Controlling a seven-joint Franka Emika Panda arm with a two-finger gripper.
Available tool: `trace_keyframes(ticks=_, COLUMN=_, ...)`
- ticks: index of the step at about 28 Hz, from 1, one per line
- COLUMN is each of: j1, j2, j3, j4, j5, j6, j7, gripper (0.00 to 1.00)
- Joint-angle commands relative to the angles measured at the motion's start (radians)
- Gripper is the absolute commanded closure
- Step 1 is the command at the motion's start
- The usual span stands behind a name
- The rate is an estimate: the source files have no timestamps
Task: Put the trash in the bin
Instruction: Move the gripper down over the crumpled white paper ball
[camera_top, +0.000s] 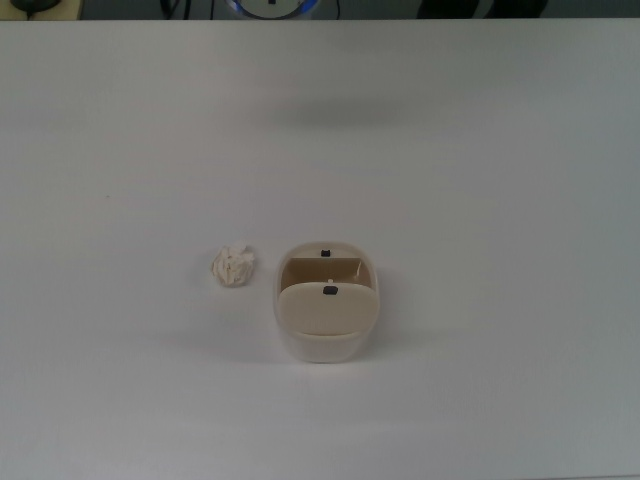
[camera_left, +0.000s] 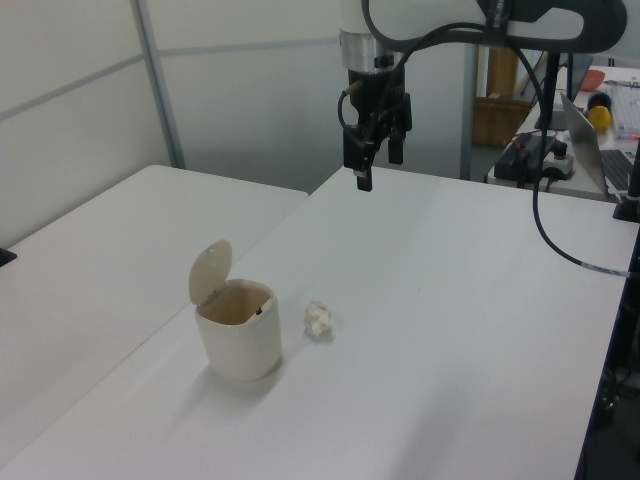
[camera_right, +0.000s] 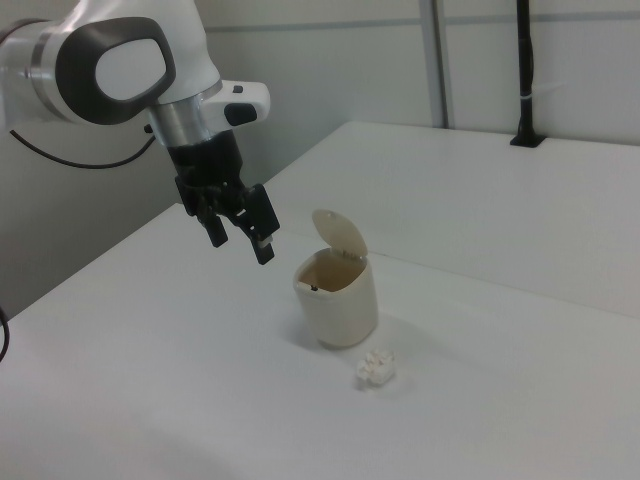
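Overhead, the single gripper (camera_left: 378, 168) hangs in the air with its two fingers parted and nothing between them, touching nothing and well apart from the things below. Under it on the white table (camera_top: 480, 150) there is one bin (camera_top: 326, 302) and one piece of trash (camera_top: 232, 266), a crumpled off-white ball lying just beside the bin, on the top view's left of it, not touching. The bin's flap lid (camera_right: 340, 232) stands tipped up so the tan inside shows, and nothing lies between the trash and the bin; beyond the table's edge in the left view sit a laptop (camera_left: 598, 135) and cables.
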Motion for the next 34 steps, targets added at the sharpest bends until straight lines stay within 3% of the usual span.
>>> trace_keyframes(ticks=1, j1=-0.002, j2=0.005, j3=-0.001, j4=0.006, j5=0.016, j6=0.013, j7=-0.020, gripper=0.00)
trace_keyframes(ticks=12, j1=-0.003, j2=0.071, j3=0.002, j4=0.000, j5=0.027, j6=0.061, j7=-0.056, gripper=0.00)
trace_keyframes(ticks=23, j1=-0.005, j2=0.268, j3=-0.002, j4=-0.008, j5=0.030, j6=0.225, j7=-0.056, gripper=0.00)
trace_keyframes(ticks=34, j1=-0.052, j2=0.399, j3=-0.002, j4=-0.031, j5=0.022, j6=0.378, j7=-0.058, gripper=0.00)
